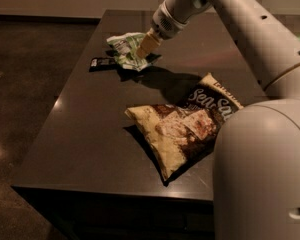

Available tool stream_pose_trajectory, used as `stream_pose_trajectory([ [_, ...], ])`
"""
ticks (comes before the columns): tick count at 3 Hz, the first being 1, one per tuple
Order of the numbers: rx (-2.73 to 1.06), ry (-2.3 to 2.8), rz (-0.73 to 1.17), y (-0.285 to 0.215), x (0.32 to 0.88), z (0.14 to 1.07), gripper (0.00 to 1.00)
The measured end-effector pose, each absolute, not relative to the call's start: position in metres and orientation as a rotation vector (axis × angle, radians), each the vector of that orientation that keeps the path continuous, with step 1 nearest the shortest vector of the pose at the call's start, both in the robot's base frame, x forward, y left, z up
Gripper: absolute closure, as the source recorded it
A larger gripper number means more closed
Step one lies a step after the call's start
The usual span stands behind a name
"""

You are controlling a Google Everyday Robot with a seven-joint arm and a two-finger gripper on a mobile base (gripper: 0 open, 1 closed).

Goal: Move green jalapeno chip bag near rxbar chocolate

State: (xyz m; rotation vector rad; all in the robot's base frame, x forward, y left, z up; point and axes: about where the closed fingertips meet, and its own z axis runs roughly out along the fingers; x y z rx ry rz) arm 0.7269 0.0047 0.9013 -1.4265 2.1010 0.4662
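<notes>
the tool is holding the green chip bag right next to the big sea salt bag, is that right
No. The camera view shows the tool releasing the green jalapeno chip bag right next to the rxbar chocolate, toward the far left of the table; the big Sea Salt bag lies apart, nearer the camera.
</notes>
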Motion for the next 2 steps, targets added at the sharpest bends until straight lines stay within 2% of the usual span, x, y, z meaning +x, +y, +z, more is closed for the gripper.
stream_pose_trajectory([
  [1, -1.43, 2.102, 0.47, 0.007, 0.7273, 0.8984, 0.0],
  [2, -1.43, 2.102, 0.47, 0.0071, 0.7273, 0.8982, 0.0],
])
